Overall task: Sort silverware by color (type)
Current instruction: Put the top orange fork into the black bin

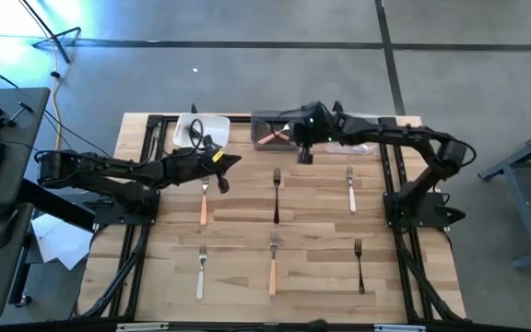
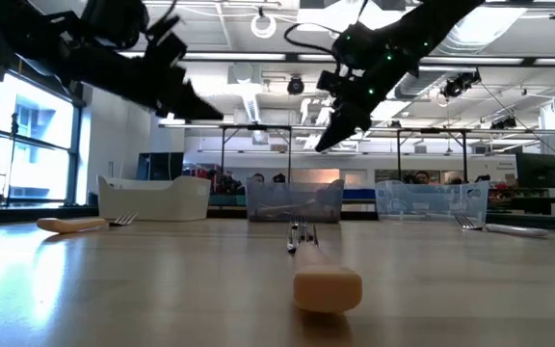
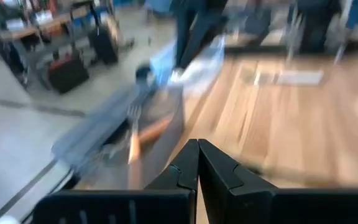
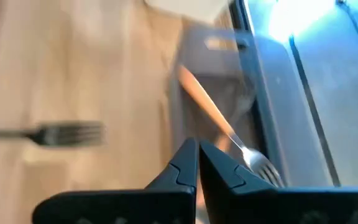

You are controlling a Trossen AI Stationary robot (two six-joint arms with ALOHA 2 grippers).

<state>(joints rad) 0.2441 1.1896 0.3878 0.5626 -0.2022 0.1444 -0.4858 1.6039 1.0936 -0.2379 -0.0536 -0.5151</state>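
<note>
I see the right gripper (image 1: 304, 155) raised above the table (image 1: 312, 277), just in front of the grey bin (image 1: 267, 120); its fingers (image 4: 188, 163) are pressed together with nothing between them. An orange fork (image 1: 269, 136) lies inside the grey bin, slanted, tines toward the bin's near wall in the right wrist view (image 4: 229, 134). My left gripper (image 1: 229, 162) hovers in the air between the white bin (image 1: 219, 124) and the grey bin, slightly nearer me than both; its fingers (image 3: 188, 168) also meet, holding nothing. The white bin sits left of the grey bin along the table's far edge, and a clear bin (image 2: 430, 200) stands to the right of the grey one. Six forks rest on the table in two rows in front of the bins. Nearer the grey bin: an orange-handled fork (image 1: 204, 201) to the left, a black fork (image 1: 277, 194) straight in front, a white fork (image 1: 350, 187) to the right. Farther from it: a white-handled fork (image 1: 201, 270) left, another orange fork (image 1: 273, 266) centre, a second black fork (image 1: 359, 264) right. All six lie with tines pointing toward the bins and apart from one another.
</note>
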